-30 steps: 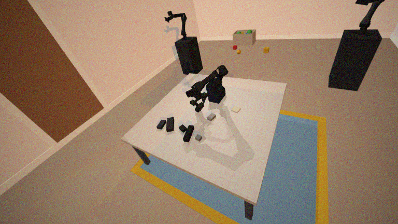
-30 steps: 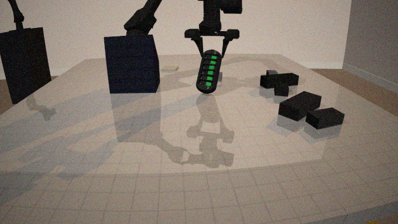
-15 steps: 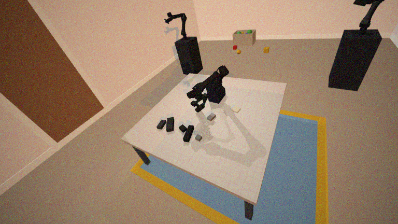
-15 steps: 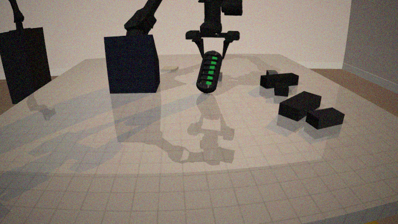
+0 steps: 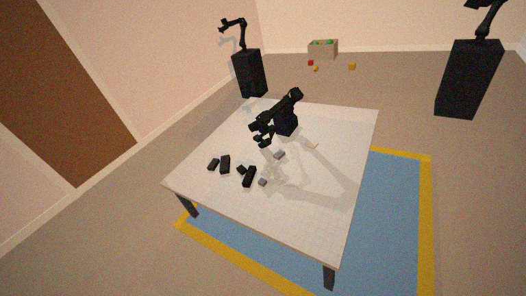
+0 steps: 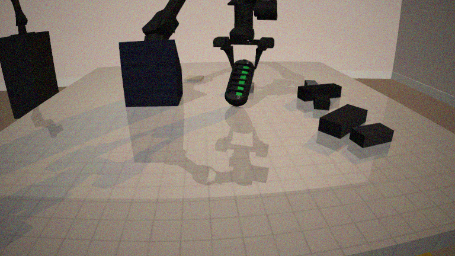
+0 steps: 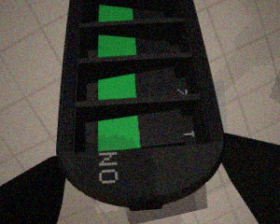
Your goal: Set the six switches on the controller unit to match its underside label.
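Observation:
The dark grey controller unit (image 6: 239,82) (image 7: 151,170) is held above the bench (image 6: 268,219), tilted lengthwise, with its switch face toward the exterior camera. My gripper (image 6: 243,68) (image 7: 141,154) is shut on it, one finger on each side near its upper end. Six rocker switches with green ends show in a row in the exterior view. The wrist view shows four of them, the numbers 1 and 2 and the print ON near the end. Which ends are pressed down is hard to tell. The label on the underside is hidden.
Several black blocks, among them a long block (image 5: 248,176) (image 6: 319,92) and a wide block (image 5: 224,164) (image 6: 342,120), lie on the bench. Two grey blocks (image 5: 279,154) (image 5: 262,181) and a thin beige piece (image 5: 313,144) (image 6: 195,79) lie there too. The arm's base block (image 6: 152,72) stands beside the unit.

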Available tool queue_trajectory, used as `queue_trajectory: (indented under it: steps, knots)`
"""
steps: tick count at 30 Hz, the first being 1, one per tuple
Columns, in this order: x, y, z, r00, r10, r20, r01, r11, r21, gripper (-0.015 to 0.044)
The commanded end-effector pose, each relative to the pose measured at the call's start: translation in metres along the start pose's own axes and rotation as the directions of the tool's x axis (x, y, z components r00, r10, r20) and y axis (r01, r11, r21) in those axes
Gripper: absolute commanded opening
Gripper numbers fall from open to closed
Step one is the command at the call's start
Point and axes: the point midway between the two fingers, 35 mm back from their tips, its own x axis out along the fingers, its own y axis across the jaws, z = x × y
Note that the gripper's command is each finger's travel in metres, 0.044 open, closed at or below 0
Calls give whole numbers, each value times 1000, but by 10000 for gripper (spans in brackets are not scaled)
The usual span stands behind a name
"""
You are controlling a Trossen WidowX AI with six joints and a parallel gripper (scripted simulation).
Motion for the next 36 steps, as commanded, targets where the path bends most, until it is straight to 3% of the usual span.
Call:
queue_trajectory:
  steps: [1,36]
  knots:
    - [4,-5,2,1000,-12,13,12,1000,13,338]
    - [24,-5,-17,1000,-13,11,13,1000,13,338]
